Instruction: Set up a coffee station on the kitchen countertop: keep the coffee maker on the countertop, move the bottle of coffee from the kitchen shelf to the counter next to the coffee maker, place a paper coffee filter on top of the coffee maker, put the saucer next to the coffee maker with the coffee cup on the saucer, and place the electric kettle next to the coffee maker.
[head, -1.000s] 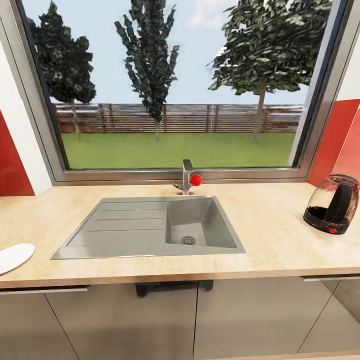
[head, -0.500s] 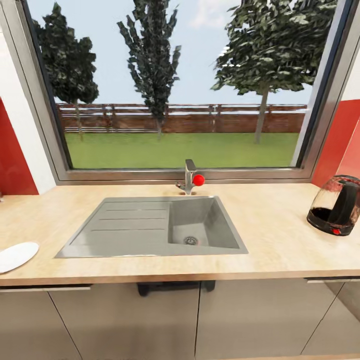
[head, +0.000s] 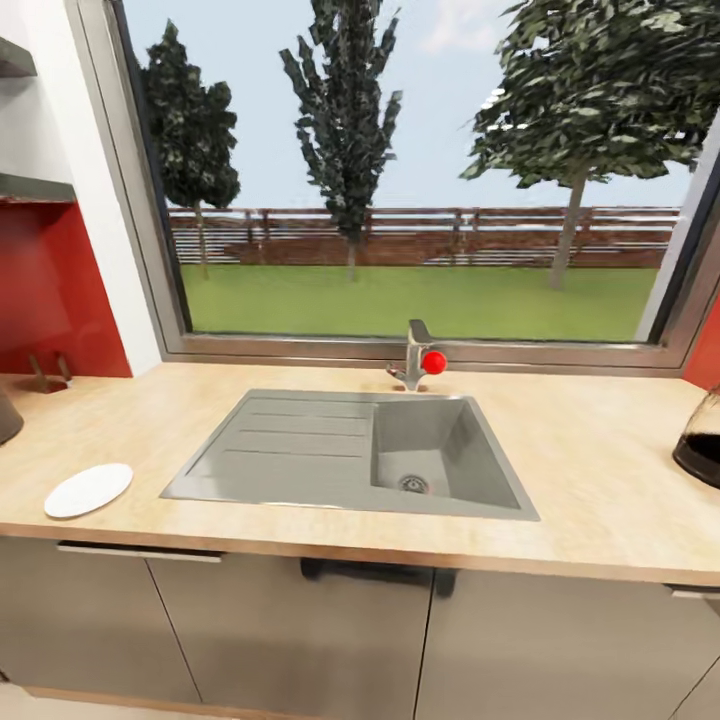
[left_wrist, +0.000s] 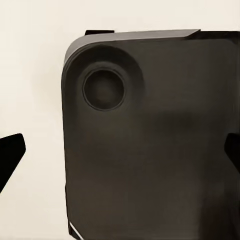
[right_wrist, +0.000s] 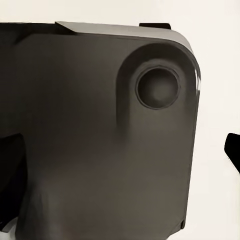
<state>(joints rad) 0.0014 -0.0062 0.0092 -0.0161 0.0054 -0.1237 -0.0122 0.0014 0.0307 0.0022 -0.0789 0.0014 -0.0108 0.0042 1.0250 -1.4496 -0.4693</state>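
Note:
A white saucer (head: 88, 490) lies flat on the wooden countertop (head: 590, 470), left of the sink. The glass electric kettle (head: 701, 448) with its black base stands on the counter, cut off by the head view's right edge. A dark rounded object (head: 6, 416) peeks in at the left edge; I cannot tell what it is. My left gripper (left_wrist: 120, 155) is open, its dark fingertips (left_wrist: 10, 156) wide apart over a dark robot body panel (left_wrist: 150, 150). My right gripper (right_wrist: 120, 150) is open too, with nothing between its fingertips (right_wrist: 233, 149).
A grey sink (head: 350, 455) with a drainboard is set into the counter, under a tap (head: 415, 356) with a red knob. A large window (head: 400, 180) runs behind it. Grey shelves (head: 25, 120) over a red backsplash stand at the far left. Cabinet doors (head: 290, 640) sit below.
The camera has turned left, so the whole scene has slid right: the kettle is now at the right edge, the saucer shows whole, and the shelves have come into view.

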